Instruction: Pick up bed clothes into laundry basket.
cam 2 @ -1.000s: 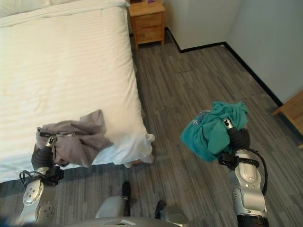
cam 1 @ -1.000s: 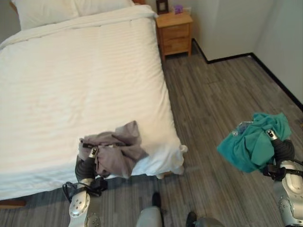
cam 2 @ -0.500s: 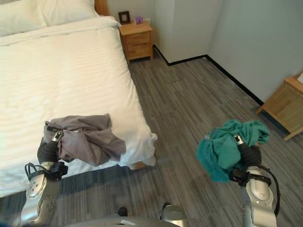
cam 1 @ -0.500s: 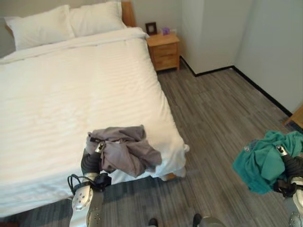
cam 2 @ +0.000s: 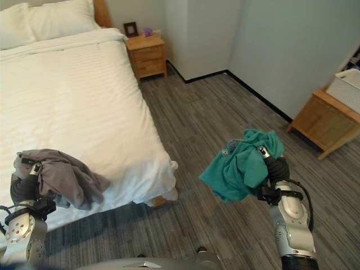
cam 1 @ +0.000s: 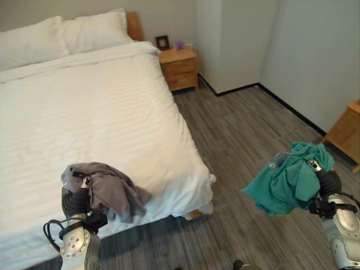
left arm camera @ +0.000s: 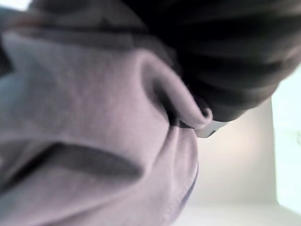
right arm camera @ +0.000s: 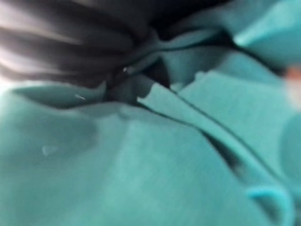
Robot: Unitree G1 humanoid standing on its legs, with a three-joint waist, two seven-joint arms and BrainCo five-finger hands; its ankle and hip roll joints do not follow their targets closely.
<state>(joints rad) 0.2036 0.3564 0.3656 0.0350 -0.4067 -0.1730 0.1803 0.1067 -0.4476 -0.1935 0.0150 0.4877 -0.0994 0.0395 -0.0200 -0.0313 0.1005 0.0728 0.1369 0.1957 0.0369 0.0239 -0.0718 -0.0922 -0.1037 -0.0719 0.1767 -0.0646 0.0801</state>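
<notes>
Left hand, raised at the foot corner of the bed: carries a bunched grey garment, which drapes over and past the hand, clear of the mattress surface as far as can be judged; folds hang toward the bed's near edge. Left wrist view: grey cloth packed tight against the dark ribbed cover; fingers are buried in the fabric, so cannot tell whether they are curled on it. Bed: white striped duvet, smooth, two white pillows at the headboard end. Past the far corner of the bed, a wooden nightstand with a small dark picture frame and a small purple item on top, against the wall. Floor: grey wood-look planks, black skirting along the walls. Right hand, held up over the floor, well apart from the bed: carries a crumpled teal garment, most of it hanging on the side toward the bed. Right wrist view: teal folds pressed up to the ribbed cover; fingers hidden in the cloth, grasp cannot be told. Far right by the wall: a low wooden cabinet with a white basket standing on it.
</notes>
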